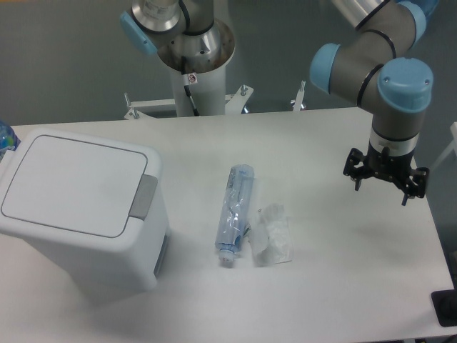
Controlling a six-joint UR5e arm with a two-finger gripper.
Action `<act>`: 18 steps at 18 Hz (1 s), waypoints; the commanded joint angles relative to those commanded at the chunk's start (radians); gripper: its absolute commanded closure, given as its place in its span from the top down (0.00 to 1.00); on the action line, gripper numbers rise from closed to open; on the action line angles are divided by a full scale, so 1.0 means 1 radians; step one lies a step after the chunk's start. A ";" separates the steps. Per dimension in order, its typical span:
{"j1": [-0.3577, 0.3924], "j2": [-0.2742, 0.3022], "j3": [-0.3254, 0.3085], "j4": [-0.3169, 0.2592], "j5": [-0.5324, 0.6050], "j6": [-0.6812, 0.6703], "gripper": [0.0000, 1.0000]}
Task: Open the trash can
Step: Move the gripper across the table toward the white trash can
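Trash can (78, 207) is sitting lid-down at worktop (343, 286) left; claw (385, 187) is hanging spread and empty far right. Risk: crossing leftward, it could be clipping the bottle (234, 214) between.

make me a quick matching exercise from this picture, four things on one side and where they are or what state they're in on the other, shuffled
Things:
1. trash can
2. plastic bottle
3. crumpled clear wrapper
4. gripper

Places or states:
A. above the table's right side, holding nothing
B. lying on its side mid-table
C. at the left, lid closed
D. just right of the bottle

Pairs: 1-C, 2-B, 3-D, 4-A
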 joint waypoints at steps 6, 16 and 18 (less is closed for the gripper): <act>-0.011 0.000 -0.009 0.011 -0.005 -0.005 1.00; -0.037 0.051 -0.041 0.084 -0.187 -0.377 1.00; -0.046 0.066 -0.023 0.084 -0.247 -0.452 1.00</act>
